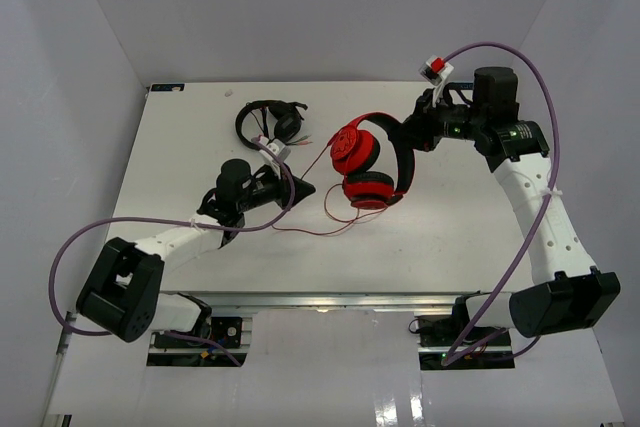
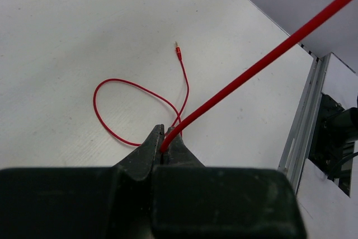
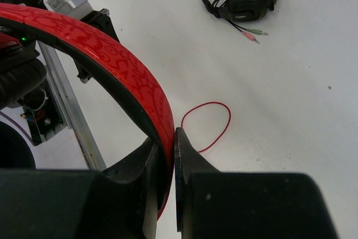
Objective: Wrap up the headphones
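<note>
red headphones are right of centre over the white table. right gripper is clamped on the headband. left gripper is closed on the thin red cable, which runs taut up and away. slack is looped on the tabletop, plug lying flat. small black headphones sit near the far edge. plain pale walls on three sides.

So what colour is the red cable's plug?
The plug is red, metal-tipped; clearest in left wrist view.
</note>
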`<state>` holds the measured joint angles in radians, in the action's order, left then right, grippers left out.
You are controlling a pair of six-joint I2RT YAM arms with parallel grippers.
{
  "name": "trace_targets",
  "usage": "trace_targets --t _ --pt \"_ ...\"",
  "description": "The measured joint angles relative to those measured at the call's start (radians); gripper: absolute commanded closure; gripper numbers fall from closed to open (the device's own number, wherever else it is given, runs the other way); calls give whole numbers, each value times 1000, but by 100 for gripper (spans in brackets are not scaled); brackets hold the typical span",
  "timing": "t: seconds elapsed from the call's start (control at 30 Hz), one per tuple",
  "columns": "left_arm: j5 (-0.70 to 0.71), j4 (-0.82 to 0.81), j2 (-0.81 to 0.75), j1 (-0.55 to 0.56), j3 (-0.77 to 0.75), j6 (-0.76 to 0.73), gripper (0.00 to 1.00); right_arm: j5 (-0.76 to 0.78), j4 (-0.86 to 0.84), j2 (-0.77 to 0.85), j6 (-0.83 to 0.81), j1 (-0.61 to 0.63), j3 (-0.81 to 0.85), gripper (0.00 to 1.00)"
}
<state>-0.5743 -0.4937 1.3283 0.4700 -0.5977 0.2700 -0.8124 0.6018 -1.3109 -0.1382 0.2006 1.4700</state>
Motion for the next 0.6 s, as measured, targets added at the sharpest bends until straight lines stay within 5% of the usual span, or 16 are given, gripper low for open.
trace_targets --t 0.6 --pt "-12 -156 84 24 31 32 86 -14 -52 -22 122 -24 0 92"
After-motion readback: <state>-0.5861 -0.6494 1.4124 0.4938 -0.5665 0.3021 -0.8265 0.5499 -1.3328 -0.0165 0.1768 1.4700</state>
